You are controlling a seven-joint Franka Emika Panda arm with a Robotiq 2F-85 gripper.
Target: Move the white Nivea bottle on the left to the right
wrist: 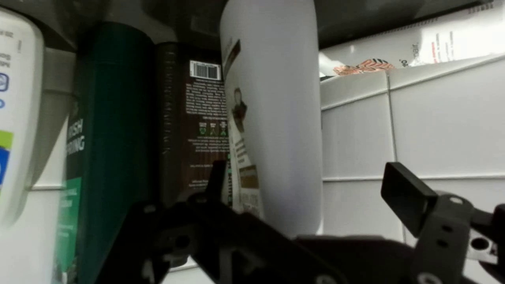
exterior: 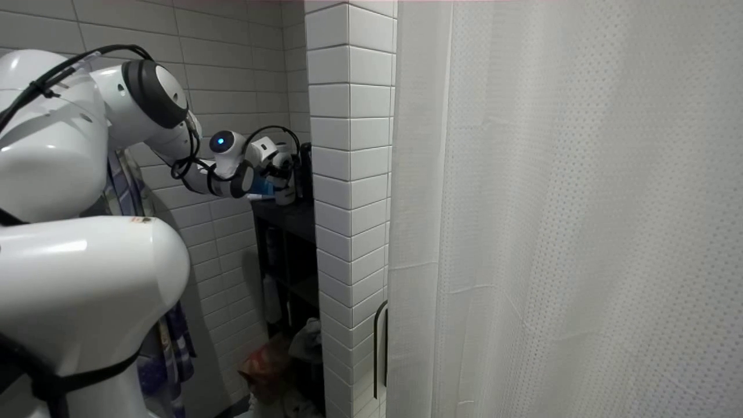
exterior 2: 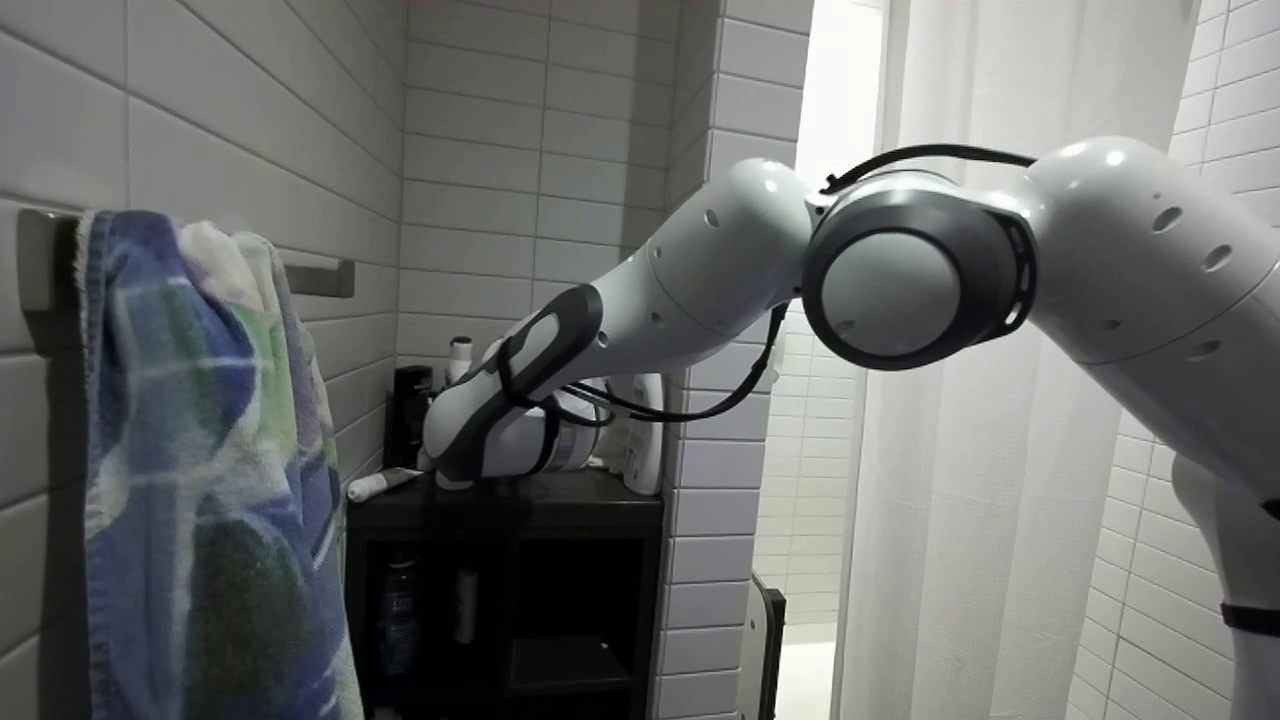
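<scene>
White bottle [wrist: 276, 118] stands on the dark shelf [wrist: 363, 15], between the spread jaws of the gripper [wrist: 307, 175]. Nearby stand a brown container [wrist: 193, 126] and a green bottle [wrist: 114, 122].

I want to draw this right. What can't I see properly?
Middle white bottle, end by the gripper: wrist view, the gripper covers it.
The gripper: an exterior view, hidden behind the robot arm.
Tiny writing on the brown bottle: wrist view, too small and blurry.
Leftmost bottle: wrist view, cut off by the left edge.
</scene>
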